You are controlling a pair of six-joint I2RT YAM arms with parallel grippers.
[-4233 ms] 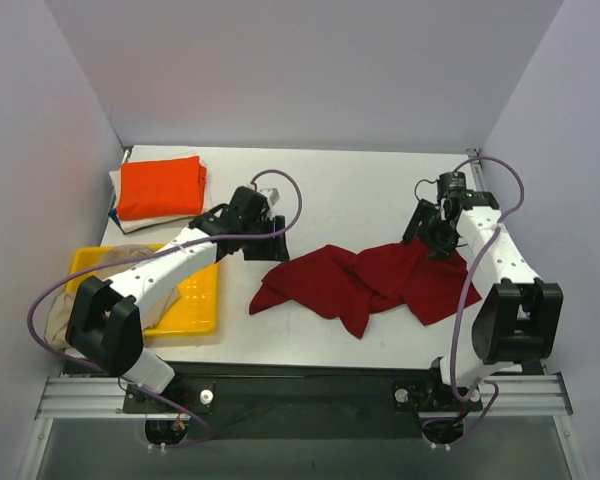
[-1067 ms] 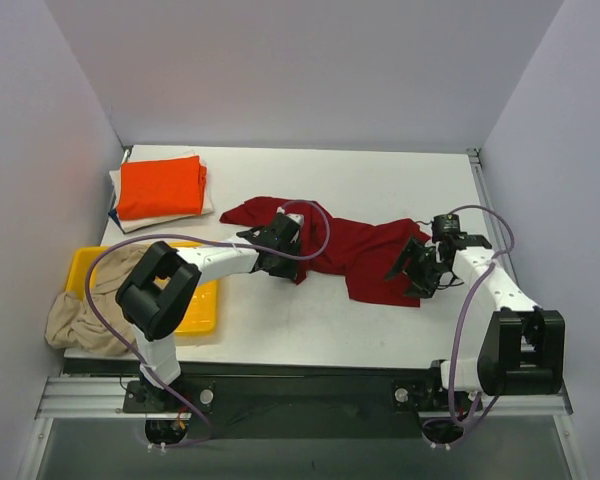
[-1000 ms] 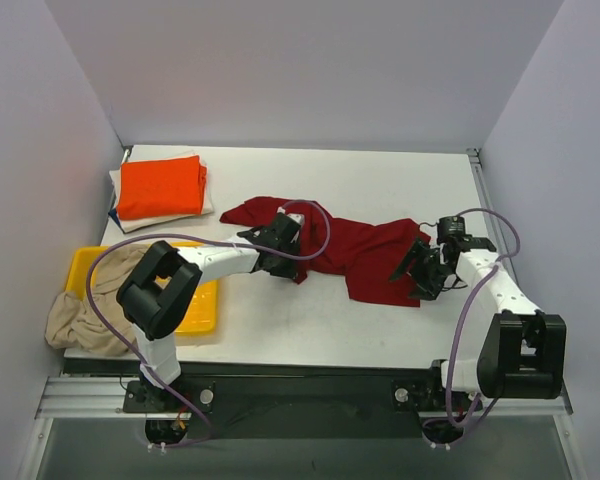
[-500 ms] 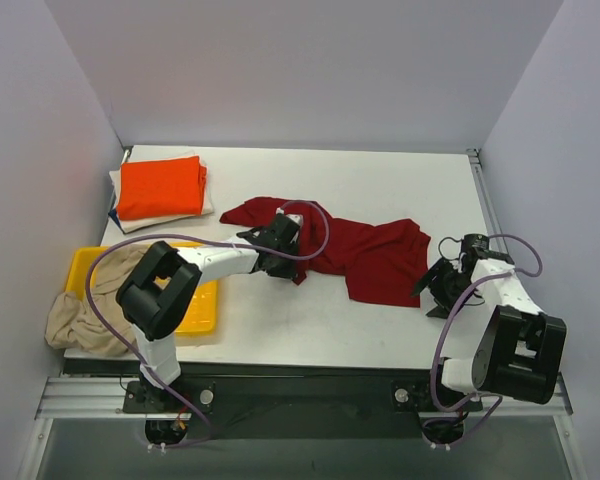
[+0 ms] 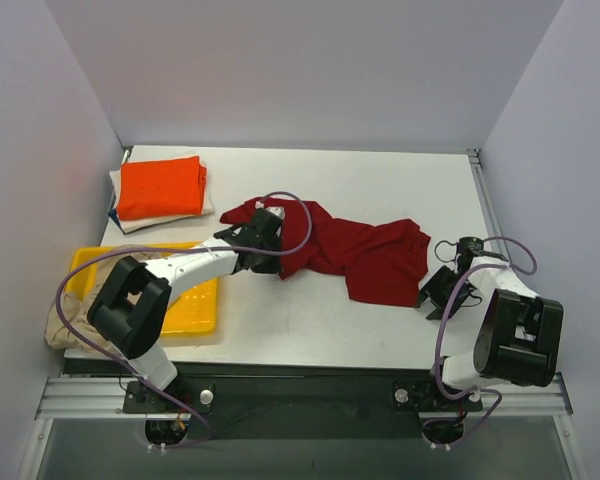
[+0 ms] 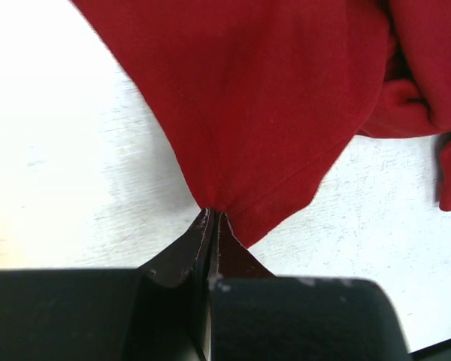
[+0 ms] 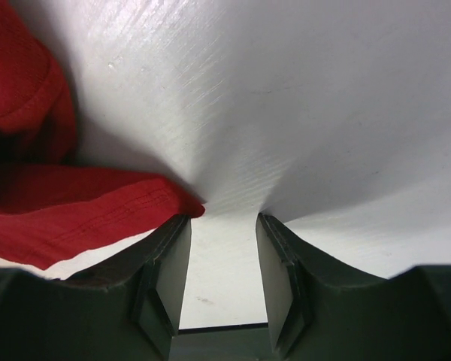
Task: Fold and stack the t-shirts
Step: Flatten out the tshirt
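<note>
Desk: we see it mostly bare between the parted jaws of our right end effector. Dark red t-shirt: hem clamped in our left end effector, one corner just beside the right one's finger. Risk: the right one closes empty, because only that corner's tip lies between its jaws.

Overhead, wrist close-ups, apparently sharing shirt

Under the orange shirt, only thin edges of the pile below, too slight to count. Partly behind the left arm, the beige shirt and the tray. In the left wrist view, red shirt cut off at top and right, its pinched tip buried between the pressed-together fingers of the left gripper. From above, too small to tell whether the right gripper touches the red shirt.
</note>
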